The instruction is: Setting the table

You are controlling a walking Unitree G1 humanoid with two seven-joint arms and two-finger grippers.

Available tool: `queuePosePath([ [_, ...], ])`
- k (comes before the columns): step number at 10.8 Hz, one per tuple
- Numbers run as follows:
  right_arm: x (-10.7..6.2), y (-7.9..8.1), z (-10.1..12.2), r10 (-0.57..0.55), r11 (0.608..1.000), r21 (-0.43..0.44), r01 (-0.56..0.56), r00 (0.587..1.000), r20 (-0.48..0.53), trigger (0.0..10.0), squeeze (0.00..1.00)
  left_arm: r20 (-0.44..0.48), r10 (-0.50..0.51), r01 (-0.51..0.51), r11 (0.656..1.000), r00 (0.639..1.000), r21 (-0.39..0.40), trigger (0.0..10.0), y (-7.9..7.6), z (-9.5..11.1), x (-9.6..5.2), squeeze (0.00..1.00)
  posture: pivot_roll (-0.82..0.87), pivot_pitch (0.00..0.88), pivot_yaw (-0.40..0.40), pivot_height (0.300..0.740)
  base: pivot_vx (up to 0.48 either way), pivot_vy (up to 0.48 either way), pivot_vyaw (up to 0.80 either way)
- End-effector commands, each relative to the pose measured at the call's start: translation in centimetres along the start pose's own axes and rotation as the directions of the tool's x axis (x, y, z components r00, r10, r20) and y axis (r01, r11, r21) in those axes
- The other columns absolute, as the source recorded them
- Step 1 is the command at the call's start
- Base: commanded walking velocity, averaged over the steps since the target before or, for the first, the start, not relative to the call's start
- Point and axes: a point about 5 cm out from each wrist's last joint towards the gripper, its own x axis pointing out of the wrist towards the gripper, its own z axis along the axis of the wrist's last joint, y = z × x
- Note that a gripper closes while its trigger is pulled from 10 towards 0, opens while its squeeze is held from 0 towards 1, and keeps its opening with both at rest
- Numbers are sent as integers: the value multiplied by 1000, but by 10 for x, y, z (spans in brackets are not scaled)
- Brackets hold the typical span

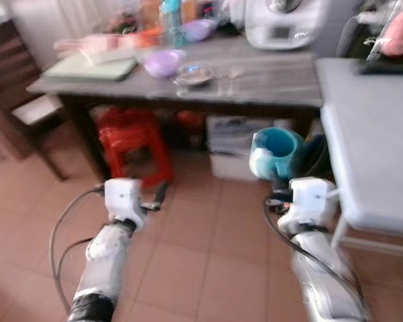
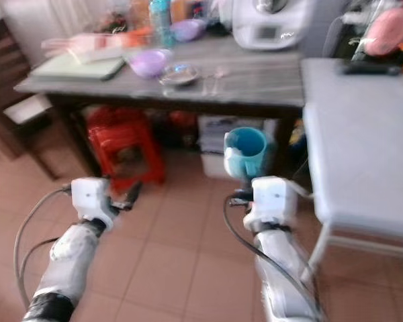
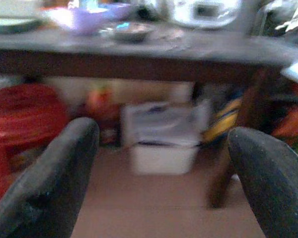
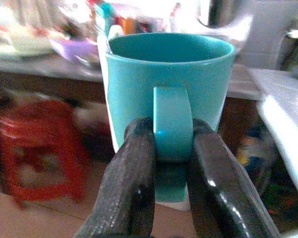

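Observation:
My right gripper (image 4: 171, 163) is shut on the handle of a teal mug (image 4: 169, 89), held upright above the tiled floor, short of the dark wooden table (image 1: 269, 84). The same teal mug (image 1: 277, 151) sits ahead of my right wrist. My left gripper (image 3: 164, 163) is open with nothing between its fingers (image 3: 49, 183), held a little lower to the left. On the table stand a purple bowl (image 1: 163, 63), a small metal dish (image 1: 194, 74) and a clear glass (image 1: 232, 74).
A red plastic stool (image 1: 131, 144) and a white storage box (image 1: 232, 144) sit under the table. A white folding table (image 1: 369, 134) stands at the right. A white kitchen appliance (image 1: 282, 23) and bottles crowd the table's back, and a green tray lies at its left end.

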Motion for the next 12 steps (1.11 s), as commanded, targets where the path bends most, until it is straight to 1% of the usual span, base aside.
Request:
queuePosePath([
  [1,7,17,15,41,999,27,-43,997,71,10000,0,3,41,-41,999,999,36,10000,19,5,-6,0,25,0,76,740,480,0,0],
  [9,6,15,16,47,999,20,-49,996,79,10000,0,7,28,-29,999,1000,30,10000,13,6,-2,0,15,0,74,740,473,0,0],
  [12,7,16,17,54,998,19,-56,995,83,10000,0,6,27,-27,999,1000,27,10000,12,5,-1,0,12,0,71,740,475,0,538],
])
